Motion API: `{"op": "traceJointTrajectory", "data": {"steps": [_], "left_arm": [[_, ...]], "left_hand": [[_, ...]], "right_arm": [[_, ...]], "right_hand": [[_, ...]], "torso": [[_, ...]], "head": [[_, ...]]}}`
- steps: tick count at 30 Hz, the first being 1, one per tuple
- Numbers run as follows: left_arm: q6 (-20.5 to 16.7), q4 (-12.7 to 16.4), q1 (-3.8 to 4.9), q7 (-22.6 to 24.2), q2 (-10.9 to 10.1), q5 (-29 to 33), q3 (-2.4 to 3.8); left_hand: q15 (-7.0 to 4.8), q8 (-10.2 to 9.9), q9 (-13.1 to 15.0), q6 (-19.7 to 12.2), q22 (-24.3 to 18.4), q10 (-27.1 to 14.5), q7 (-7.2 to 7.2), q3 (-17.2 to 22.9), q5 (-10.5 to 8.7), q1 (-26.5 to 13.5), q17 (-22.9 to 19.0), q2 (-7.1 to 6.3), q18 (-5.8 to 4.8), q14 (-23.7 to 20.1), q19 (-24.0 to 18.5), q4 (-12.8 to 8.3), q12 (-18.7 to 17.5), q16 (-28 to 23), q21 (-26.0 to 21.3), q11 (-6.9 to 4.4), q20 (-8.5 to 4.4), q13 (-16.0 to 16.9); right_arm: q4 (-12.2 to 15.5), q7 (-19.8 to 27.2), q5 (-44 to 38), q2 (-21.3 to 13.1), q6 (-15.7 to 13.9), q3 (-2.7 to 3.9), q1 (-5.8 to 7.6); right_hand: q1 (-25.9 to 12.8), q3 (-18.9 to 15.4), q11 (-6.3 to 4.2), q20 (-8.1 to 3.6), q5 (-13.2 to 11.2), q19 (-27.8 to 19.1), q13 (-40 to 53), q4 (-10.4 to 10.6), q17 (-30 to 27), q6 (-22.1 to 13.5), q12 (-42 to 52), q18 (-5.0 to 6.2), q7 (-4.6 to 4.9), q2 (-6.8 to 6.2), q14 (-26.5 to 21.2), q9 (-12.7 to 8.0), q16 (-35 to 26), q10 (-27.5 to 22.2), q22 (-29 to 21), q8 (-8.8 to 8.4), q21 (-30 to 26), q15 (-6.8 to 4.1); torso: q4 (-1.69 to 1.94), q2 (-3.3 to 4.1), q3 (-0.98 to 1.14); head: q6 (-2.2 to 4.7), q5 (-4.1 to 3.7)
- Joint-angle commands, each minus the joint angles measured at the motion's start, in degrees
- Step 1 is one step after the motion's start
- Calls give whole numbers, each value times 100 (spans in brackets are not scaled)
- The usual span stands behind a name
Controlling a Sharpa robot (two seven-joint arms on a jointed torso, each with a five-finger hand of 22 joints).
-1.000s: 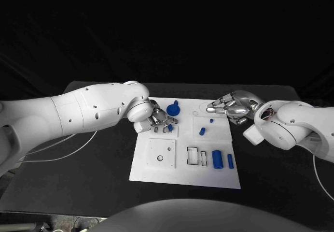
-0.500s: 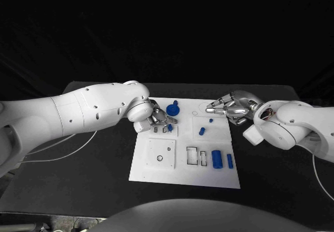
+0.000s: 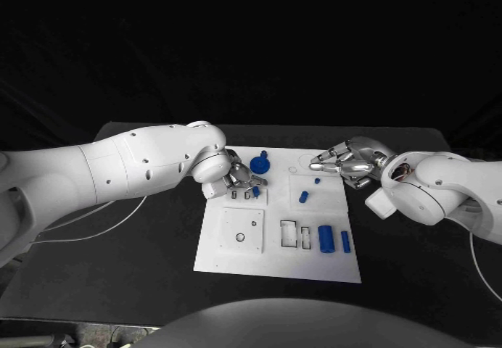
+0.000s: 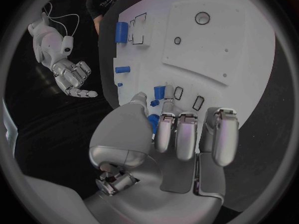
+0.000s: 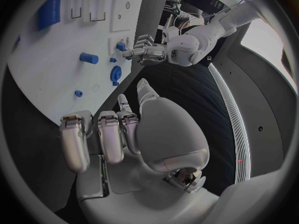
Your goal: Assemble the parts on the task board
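The left hand (image 3: 239, 178) pinches a small blue peg (image 3: 255, 191), seemingly light, rigid, slick, best gripped mid-shaft, at the task board (image 3: 282, 264)'s 11 o'clock; right hand (image 3: 343, 164) spread.

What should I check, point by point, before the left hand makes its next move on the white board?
1. Left hand is over the task board: ok.
2. Small blue part lies at its fingertips: ok.
3. Part is firmly held by that hand: cannot tell.
4. Right hand holds nothing and stays at the board's far right edge: ok.
5. Two blue cylinders lie apart from both hands: ok.
6. Blue round part is not under the fingers: ok.
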Motion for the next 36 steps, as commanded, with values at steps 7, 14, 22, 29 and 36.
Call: {"op": "traceJointTrajectory", "data": {"steps": [7, 14, 22, 29, 36], "left_arm": [[163, -17, -2, -680, 42, -69, 4], [181, -20, -2, -686, 56, -73, 4], [175, -29, -2, -697, 68, -82, 4], [194, -42, -2, -711, 71, -85, 4], [247, -66, -2, -725, 68, -91, 4]], "left_hand": [[-22, 166, 198, -87, 1509, 586, -44, -19, 78, 331, 1508, -13, -42, 587, 592, -6, 14, 14, 14, -18, -13, 1509], [-40, 296, 367, -118, 1509, 586, -66, -27, 265, 436, 1508, 26, -42, 587, 592, 9, 14, 14, 14, -40, -28, 1509], [-44, 336, 440, -164, 1509, 586, -64, -50, 343, 389, 1508, 86, -42, 587, 592, 22, 14, 14, 14, -40, -34, 1509], [-46, 378, 515, -199, 1509, 586, -66, -94, 372, 277, 1508, 163, -42, 587, 592, 29, 14, 14, 14, -41, -38, 1509], [-60, 411, 628, -294, 1509, 586, -83, -55, 1023, 289, 1508, 313, -42, 587, 592, 23, 14, 14, 14, -57, -49, 1509]], "right_arm": [[12, -19, -1, -1, 90, -2, -8], [16, -26, 0, -1, 83, -2, -9], [14, -39, 1, -7, 82, -2, -9], [9, -52, 1, -3, 85, -3, -9], [6, -58, 0, -3, 87, -3, -11]], "right_hand": [[-17, 0, 51, 18, 21, 600, 1495, 43, 1509, 35, 15, -81, -8, 62, 598, 5, 23, 606, 1509, 21, 26, 24], [-17, 0, 51, 18, 21, 600, 1495, 43, 1509, 35, 15, -81, -8, 62, 598, 5, 23, 606, 1509, 21, 26, 24], [-17, 0, 51, 18, 21, 600, 1495, 43, 1509, 35, 15, -81, -8, 62, 598, 5, 23, 606, 1509, 21, 26, 24], [-14, -4, 52, 21, 22, 600, 1495, 45, 1509, 34, 15, -81, -8, 66, 598, 5, 23, 606, 1509, 21, 26, 26], [-14, -4, 52, 21, 22, 600, 1495, 45, 1509, 34, 15, -81, -8, 66, 598, 5, 23, 606, 1509, 21, 26, 26]], "torso": [[1, 6, 2], [3, 1, -3], [6, 0, 0], [6, -3, 1], [1, -1, 2]], "head": [[1, -7], [1, -26], [1, -30], [1, -25], [1, -15]]}}
